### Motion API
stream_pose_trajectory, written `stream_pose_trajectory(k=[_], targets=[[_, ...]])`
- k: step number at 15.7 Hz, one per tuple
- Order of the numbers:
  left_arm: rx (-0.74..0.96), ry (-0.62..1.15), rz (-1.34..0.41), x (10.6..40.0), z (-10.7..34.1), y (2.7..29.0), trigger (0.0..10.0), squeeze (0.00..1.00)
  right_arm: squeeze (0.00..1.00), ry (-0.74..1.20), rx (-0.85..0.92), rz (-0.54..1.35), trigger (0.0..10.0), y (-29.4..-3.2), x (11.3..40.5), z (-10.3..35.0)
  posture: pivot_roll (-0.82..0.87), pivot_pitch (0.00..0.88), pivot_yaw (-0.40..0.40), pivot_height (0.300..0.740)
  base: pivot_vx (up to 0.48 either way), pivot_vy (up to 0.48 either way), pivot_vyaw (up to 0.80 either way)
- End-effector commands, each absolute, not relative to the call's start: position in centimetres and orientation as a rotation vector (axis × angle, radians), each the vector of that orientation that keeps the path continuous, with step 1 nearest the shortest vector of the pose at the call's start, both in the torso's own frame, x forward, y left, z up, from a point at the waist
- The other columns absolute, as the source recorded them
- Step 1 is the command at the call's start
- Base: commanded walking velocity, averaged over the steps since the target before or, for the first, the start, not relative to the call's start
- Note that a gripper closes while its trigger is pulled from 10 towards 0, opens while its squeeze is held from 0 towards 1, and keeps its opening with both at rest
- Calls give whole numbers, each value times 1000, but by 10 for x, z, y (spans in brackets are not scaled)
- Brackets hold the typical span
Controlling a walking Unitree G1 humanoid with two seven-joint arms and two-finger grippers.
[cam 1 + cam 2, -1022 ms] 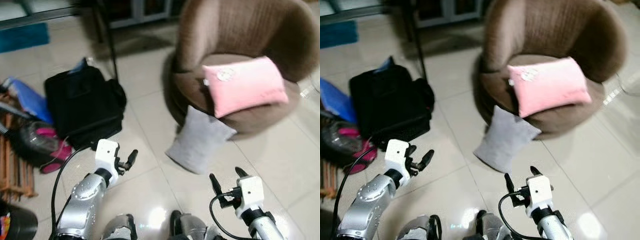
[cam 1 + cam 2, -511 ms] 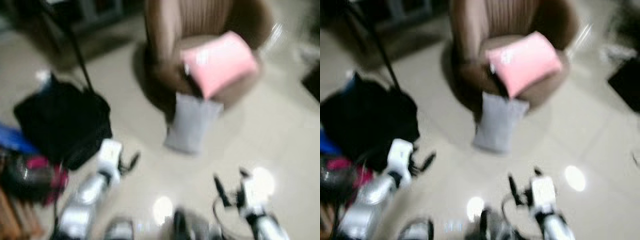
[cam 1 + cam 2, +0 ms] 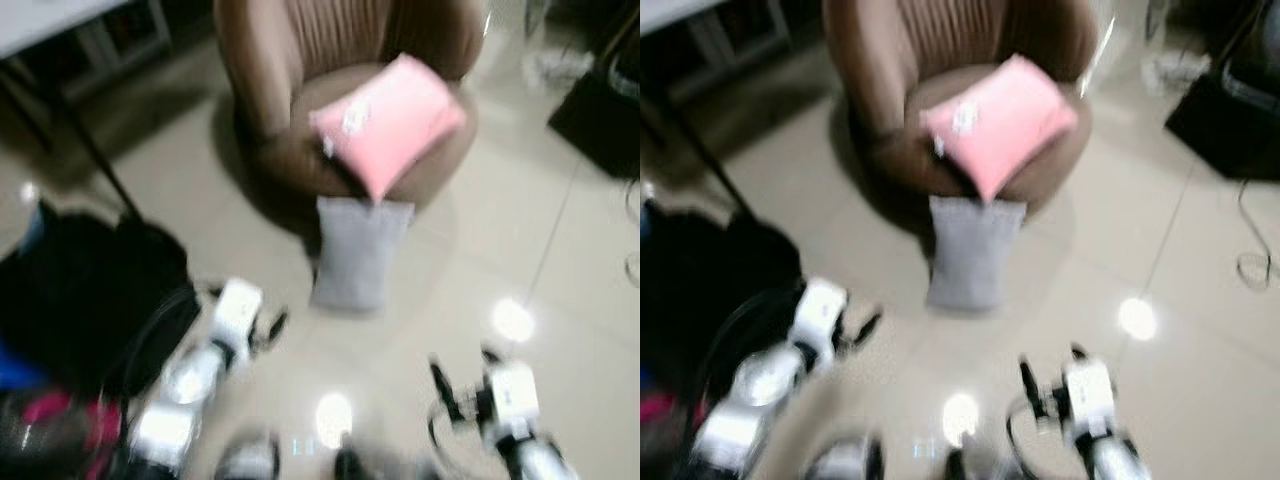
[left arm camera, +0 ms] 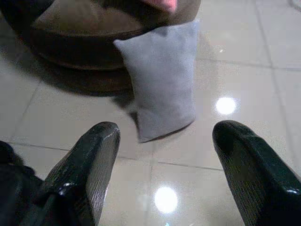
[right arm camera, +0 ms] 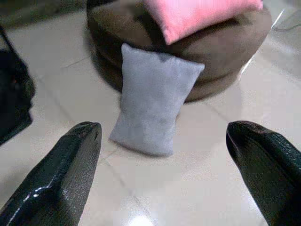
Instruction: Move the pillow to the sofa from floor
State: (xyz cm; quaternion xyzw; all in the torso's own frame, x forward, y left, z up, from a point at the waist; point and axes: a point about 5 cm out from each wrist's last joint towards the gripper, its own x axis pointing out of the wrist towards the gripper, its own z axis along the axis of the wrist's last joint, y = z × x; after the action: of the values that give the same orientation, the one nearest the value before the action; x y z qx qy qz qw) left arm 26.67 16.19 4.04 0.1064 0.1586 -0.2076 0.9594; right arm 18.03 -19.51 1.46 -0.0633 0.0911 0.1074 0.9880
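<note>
On the tiled floor (image 3: 540,240), propped against the front of the brown round sofa chair (image 3: 270,80), sits the grey pillow (image 3: 360,252): rectangular, plain soft fabric, standing on one short edge and leaning back so its top edge touches the chair's base. Its lower edge rests on the tiles. A pink pillow (image 3: 388,120) lies on the chair's seat cushion, tilted, one corner hanging over the front edge just above the grey pillow's top; a small white patch shows on it.

Left gripper (image 3: 272,326) hovers over the floor, short of the grey pillow and to its left; in the left wrist view its fingers (image 4: 89,169) are spread wide with nothing between them, and the grey pillow (image 4: 162,77) sits in the gap beyond. Right gripper (image 3: 462,380) is low near the bottom edge of the head view, to the right of the pillow and further back; its fingers (image 5: 61,174) are also wide apart and hold nothing, with the grey pillow (image 5: 153,99) ahead.

Off to the left, a black bag (image 3: 80,300) lies on the floor with a dark thin pole (image 3: 95,160) rising beside it; something pink (image 3: 95,425) sits near the bottom left corner, blurred. A dark object (image 3: 600,110) sits on the floor at the right edge. Bright light spots reflect on the tiles. Head views are motion-blurred.
</note>
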Motion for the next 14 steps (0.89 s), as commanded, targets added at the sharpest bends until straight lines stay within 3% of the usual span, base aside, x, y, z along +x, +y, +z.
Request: stream_pose_trajectory(k=[1, 4, 6, 9, 14], targets=[[222, 363, -409, 262, 32, 165, 10000, 0, 0, 201, -122, 220, 10000, -193, 175, 11, -32, 225, -50, 740, 262, -398, -525], [197, 339, -374, 262, 33, 170, 10000, 0, 0, 186, -120, 217, 10000, -192, 176, 14, -24, 224, -56, 740, 346, -326, -513], [98, 147, -278, 262, 52, 177, 10000, 0, 0, 68, -131, 180, 10000, -193, 184, 30, -9, 221, -63, 732, 292, -375, -456], [99, 39, -214, 242, 58, 171, 10000, 0, 0, -7, -158, 207, 10000, -181, 205, 42, 60, 222, -88, 715, 0, 0, -300], [51, -29, -90, 251, 63, 174, 10000, 0, 0, -78, -183, 256, 10000, -173, 244, 57, 166, 180, -136, 715, 0, 0, 0]])
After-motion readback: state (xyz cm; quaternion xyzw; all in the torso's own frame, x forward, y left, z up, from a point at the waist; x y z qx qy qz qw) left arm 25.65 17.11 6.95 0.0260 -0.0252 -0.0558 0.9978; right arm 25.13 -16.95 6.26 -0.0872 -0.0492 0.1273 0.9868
